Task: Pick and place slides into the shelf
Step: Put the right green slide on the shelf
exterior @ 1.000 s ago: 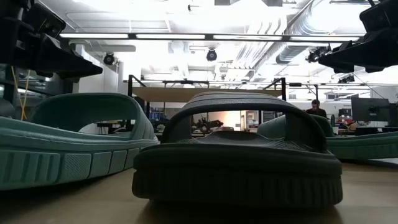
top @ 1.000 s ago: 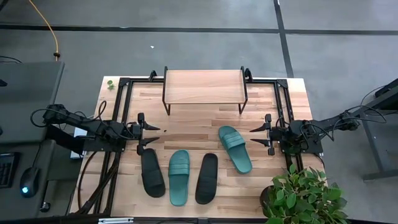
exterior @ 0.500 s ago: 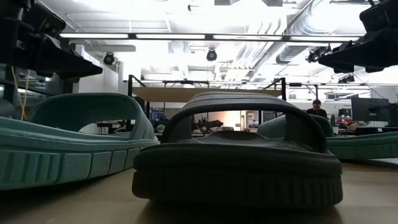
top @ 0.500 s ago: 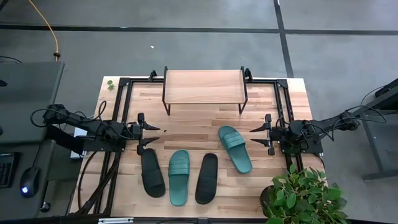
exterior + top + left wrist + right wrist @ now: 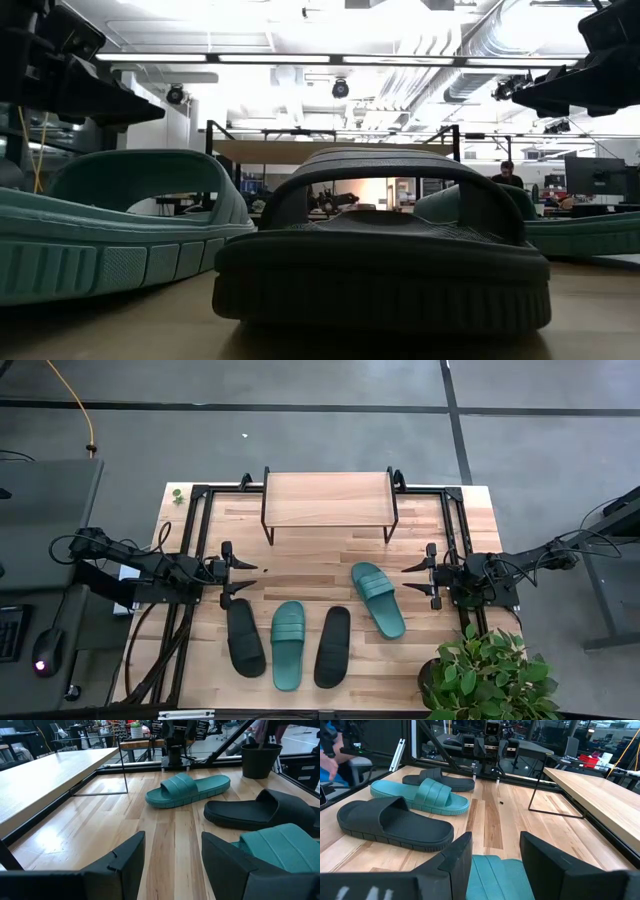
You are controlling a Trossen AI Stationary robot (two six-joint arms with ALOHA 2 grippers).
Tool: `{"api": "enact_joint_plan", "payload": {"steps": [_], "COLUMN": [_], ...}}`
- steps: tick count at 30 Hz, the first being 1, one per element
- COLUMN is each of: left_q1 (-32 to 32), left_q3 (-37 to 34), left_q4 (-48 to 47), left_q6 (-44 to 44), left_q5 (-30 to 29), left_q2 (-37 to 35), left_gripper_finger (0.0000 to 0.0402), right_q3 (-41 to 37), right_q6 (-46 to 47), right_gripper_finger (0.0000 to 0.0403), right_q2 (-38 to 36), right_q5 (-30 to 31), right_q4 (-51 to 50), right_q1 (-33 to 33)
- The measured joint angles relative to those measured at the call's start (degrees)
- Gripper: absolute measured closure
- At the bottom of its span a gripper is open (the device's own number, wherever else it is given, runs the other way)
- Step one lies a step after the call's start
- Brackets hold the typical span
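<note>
Four slides lie soles down on the table in the high view: a black one [image 5: 243, 637], a teal one [image 5: 287, 644], a black one [image 5: 333, 646] and a teal one [image 5: 377, 598] set at an angle. The shelf [image 5: 328, 500] stands on its thin black legs at the far edge. My left gripper [image 5: 241, 578] hovers open just beyond the left black slide's far end. My right gripper [image 5: 416, 578] hovers open to the right of the angled teal slide, whose strap [image 5: 495, 877] shows to the left of its fingers. The low view shows a black slide [image 5: 380, 250] up close.
A potted plant [image 5: 485, 675] stands at the table's near right corner, close under the right arm. A black frame [image 5: 196, 540] runs along the table's sides. Bare wood lies between the shelf and the slides. A person [image 5: 508, 172] sits far off in the room.
</note>
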Motion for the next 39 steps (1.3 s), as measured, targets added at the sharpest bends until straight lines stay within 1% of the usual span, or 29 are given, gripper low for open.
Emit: {"api": "enact_joint_plan", "payload": {"steps": [10, 39], "left_q1": [-0.01, -0.01], "left_q3": [0.00, 0.00], "left_q4": [0.00, 0.74], "left_q6": [0.98, 0.32], "left_q5": [0.00, 0.02], "left_q2": [0.00, -0.02], "left_gripper_finger": [0.0224, 0.0224], "right_q3": [-0.01, 0.01], "right_q6": [0.02, -0.01], "right_gripper_finger": [0.0246, 0.0246], "right_q2": [0.01, 0.01], "right_q5": [-0.01, 0.00], "right_q4": [-0.02, 0.00], "right_q1": [0.01, 0.01]}}
